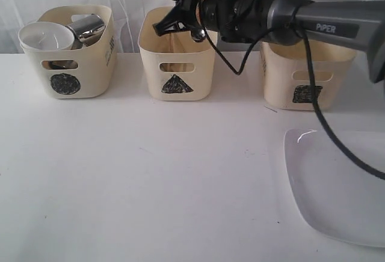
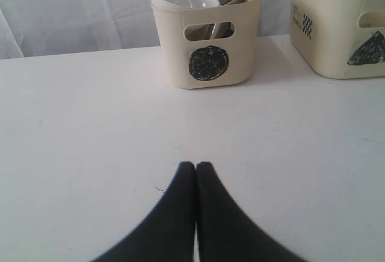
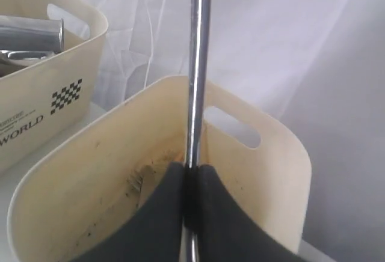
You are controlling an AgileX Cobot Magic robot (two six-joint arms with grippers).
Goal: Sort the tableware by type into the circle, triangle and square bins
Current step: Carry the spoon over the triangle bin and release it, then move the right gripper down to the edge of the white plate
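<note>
Holding steel above the triangle bin

My right gripper (image 3: 191, 175) is clamped on the thin shaft of a steel utensil (image 3: 197, 63), which stands upright between the fingers. Only the right wrist view shows this grip up close, and it shows neither end of the shaft, so I cannot tell fork, knife or spoon. Below it gapes the triangle bin (image 3: 258, 172).

The exterior view alone gives the wider scene. My right arm reaches across the middle to hang over that bin, with the circle bin (image 1: 90, 63) to its left holding a white bowl (image 1: 42, 36) and a steel mug (image 1: 90, 27). The square bin (image 1: 280, 82) sits to the right, partly behind my arm. A white tray (image 1: 337, 184) lies flat on the table (image 1: 150, 172), in front of the square bin.

My left gripper (image 2: 196, 169) appears only in its own wrist view, pressed fully together on nothing and facing the circle bin.
</note>
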